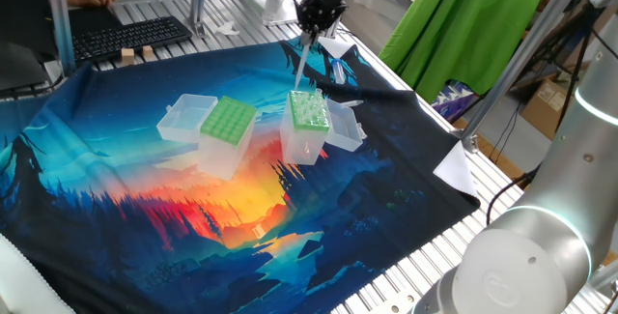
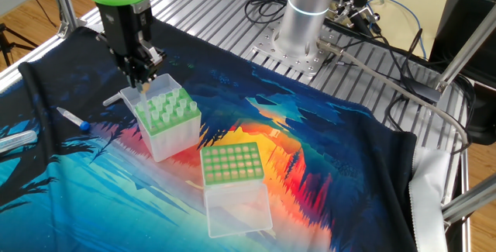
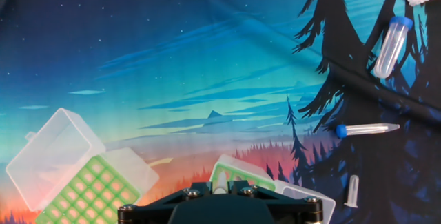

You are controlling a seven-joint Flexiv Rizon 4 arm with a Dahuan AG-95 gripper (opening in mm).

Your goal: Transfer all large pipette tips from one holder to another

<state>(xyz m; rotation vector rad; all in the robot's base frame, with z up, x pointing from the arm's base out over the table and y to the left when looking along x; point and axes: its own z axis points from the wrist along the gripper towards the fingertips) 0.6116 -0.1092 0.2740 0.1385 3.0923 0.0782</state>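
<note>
My gripper (image 1: pixel 310 30) is shut on a large pipette tip (image 1: pixel 302 63), a whitish cone that hangs down from the fingers. It is just above the far corner of the holder (image 1: pixel 309 111), a clear box with a light-green top and several more tips (image 2: pixel 167 108) standing in it. In the other fixed view the gripper (image 2: pixel 144 80) stands over that box's (image 2: pixel 172 137) front-left corner. The other holder (image 2: pixel 230 163), with a darker-green grid top and its clear lid (image 2: pixel 239 209) open, stands apart beside it. The hand view shows the held tip (image 3: pixel 219 181) between the jaws.
Blue-capped tubes (image 3: pixel 391 45) (image 3: pixel 365 129) and a small clear tube (image 3: pixel 351 189) lie on the printed cloth to one side. A keyboard (image 1: pixel 135 34) sits at the table's far end. A white paper (image 1: pixel 454 167) lies at the cloth's edge.
</note>
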